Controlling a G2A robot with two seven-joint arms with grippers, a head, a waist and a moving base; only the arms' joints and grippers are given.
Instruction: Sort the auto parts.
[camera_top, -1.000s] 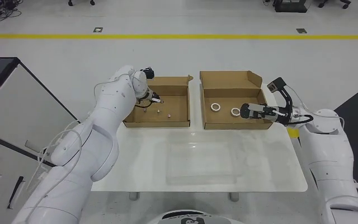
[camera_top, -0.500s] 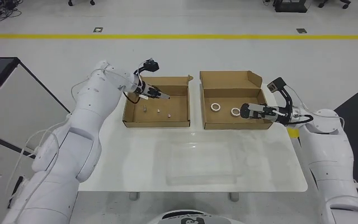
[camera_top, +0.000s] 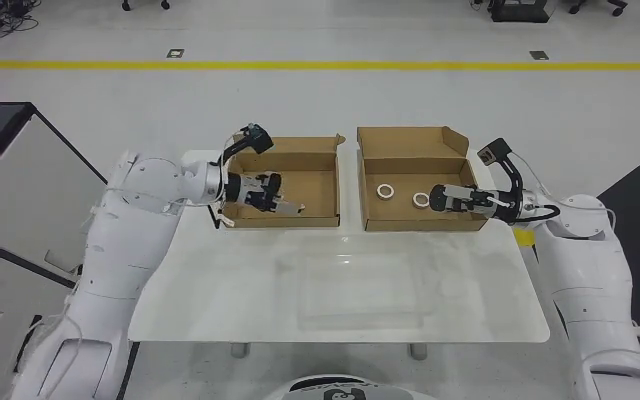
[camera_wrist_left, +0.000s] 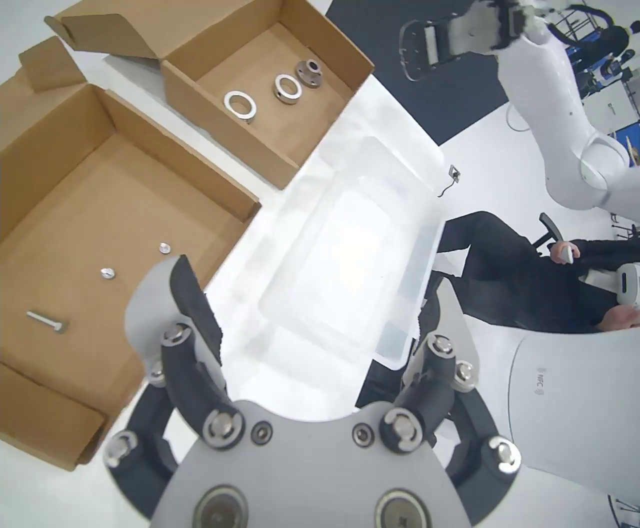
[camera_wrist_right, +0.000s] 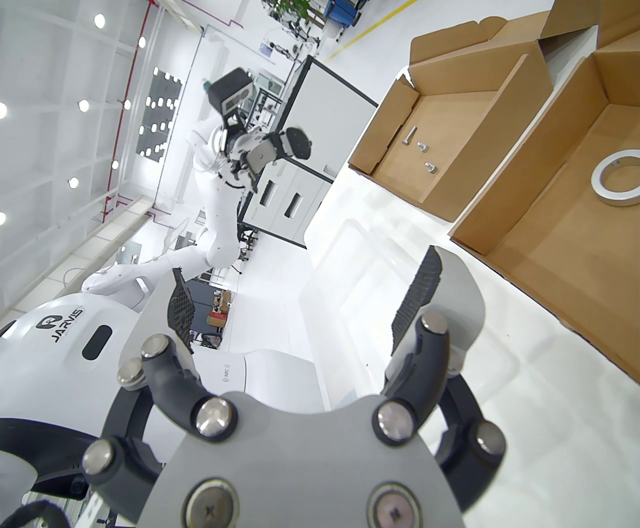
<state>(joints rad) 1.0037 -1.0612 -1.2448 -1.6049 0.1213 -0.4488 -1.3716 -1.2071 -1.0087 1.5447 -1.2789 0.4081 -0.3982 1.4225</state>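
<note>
Two open cardboard boxes stand side by side at the back of the table. The left box (camera_top: 320, 180) holds a bolt (camera_wrist_left: 47, 321) and two small screws (camera_wrist_left: 107, 272). In the right box (camera_top: 400, 172) lie two metal rings (camera_top: 384, 190) and a flanged hub (camera_wrist_left: 308, 69). My left gripper (camera_top: 285, 207) hangs open over the front part of the left box, nothing between its fingers (camera_wrist_left: 192, 300). My right gripper (camera_top: 437, 198) is open and empty, high above the right side of the right box.
A clear plastic tray (camera_top: 305, 290) sits in the middle of the white table (camera_top: 230, 300), in front of the boxes. Both boxes have raised flaps at the back. The table's front edge lies just past the tray.
The left arm has swung outward and lowered; its gripper moved from the back left of the left box to its front part. The right arm has kept still.
</note>
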